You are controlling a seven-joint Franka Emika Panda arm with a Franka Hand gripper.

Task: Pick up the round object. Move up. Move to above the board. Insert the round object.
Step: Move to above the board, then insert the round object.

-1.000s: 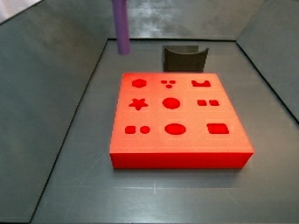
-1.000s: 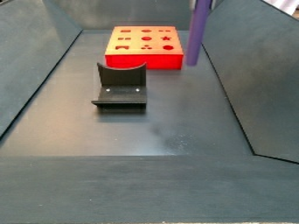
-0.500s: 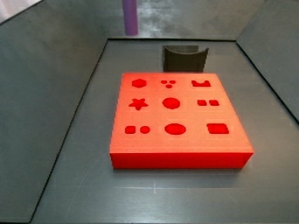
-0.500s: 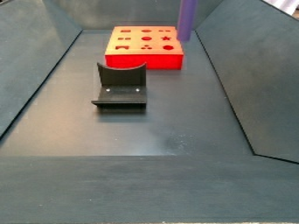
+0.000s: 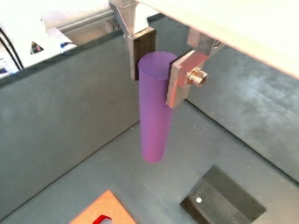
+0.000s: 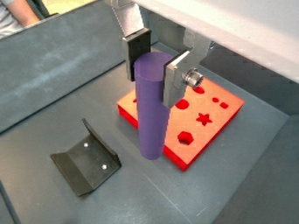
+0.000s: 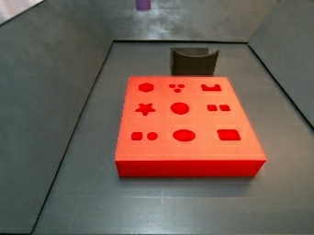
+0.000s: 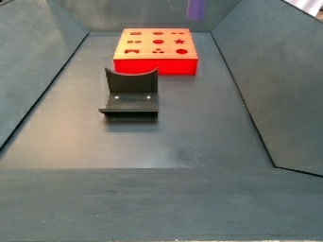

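Note:
My gripper point(image 5: 160, 63) is shut on the top end of the round object point(image 5: 153, 109), a smooth purple cylinder peg that hangs upright between the silver fingers; it shows the same in the other wrist picture point(image 6: 149, 109). The peg is high above the floor: only its lower tip shows at the top edge of both side views point(image 7: 143, 5) point(image 8: 197, 8). The board point(image 7: 186, 124), a bright red block with darker cut-outs, lies flat on the floor and also shows in a side view point(image 8: 158, 49) and in a wrist view point(image 6: 193, 118), partly behind the peg.
The dark fixture point(image 7: 194, 61), an L-shaped bracket on a base plate, stands on the floor beyond one end of the board; it also shows in a side view point(image 8: 128, 91) and in both wrist views point(image 5: 228, 204) point(image 6: 84, 157). Sloping grey walls enclose the floor.
The peg has risen steadily: a second ago most of its length showed in the side views, now only its tip does. It has also shifted slightly sideways. The board and fixture have not moved.

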